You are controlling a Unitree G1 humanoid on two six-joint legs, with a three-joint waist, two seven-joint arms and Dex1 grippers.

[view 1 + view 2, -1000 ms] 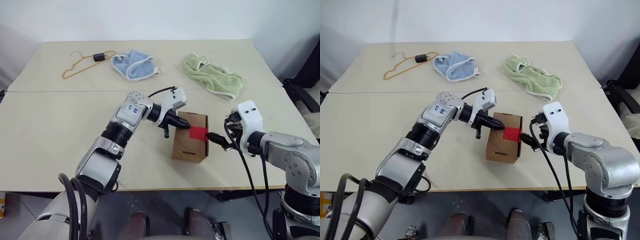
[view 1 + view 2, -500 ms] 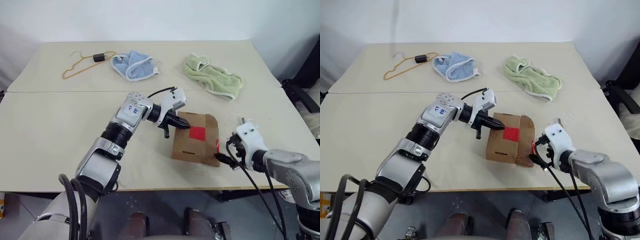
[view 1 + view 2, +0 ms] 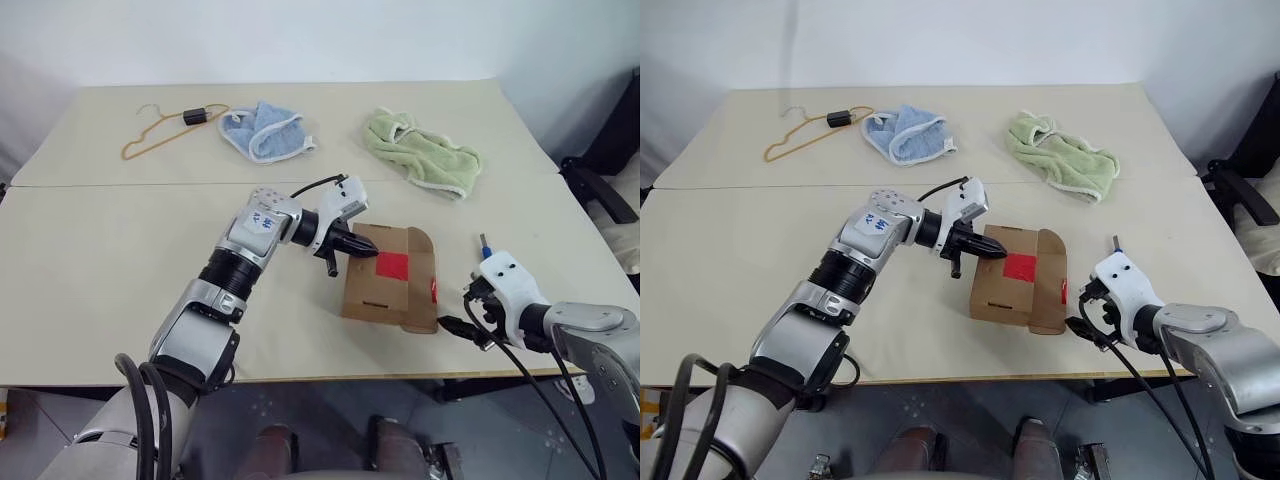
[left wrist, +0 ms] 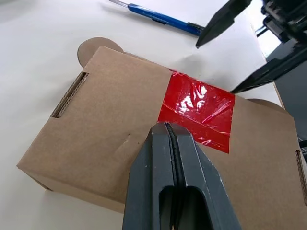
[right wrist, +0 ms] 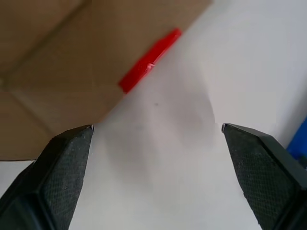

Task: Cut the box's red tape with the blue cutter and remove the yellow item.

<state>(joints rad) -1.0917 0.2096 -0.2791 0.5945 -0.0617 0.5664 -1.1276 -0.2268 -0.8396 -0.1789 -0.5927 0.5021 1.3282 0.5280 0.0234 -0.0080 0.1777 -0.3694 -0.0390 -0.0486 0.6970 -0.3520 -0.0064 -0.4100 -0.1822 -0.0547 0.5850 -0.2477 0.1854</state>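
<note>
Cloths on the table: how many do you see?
2. The blue cloth lies at the far side beside the orange hanger; the green towel lies further right. None seems hidden.

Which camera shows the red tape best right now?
Left wrist view: the red tape sits large, glossy and wrinkled on the box. The head views show a small red patch; the right wrist view shows a red edge.

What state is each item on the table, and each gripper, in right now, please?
box: side flap swung open.
red tape: stuck on the box top.
blue cutter: lying loose on the table.
left gripper: shut, tips on the box top.
right gripper: open, empty.
orange wire hanger: lying flat.
blue cloth: crumpled.
green towel: crumpled.
</note>
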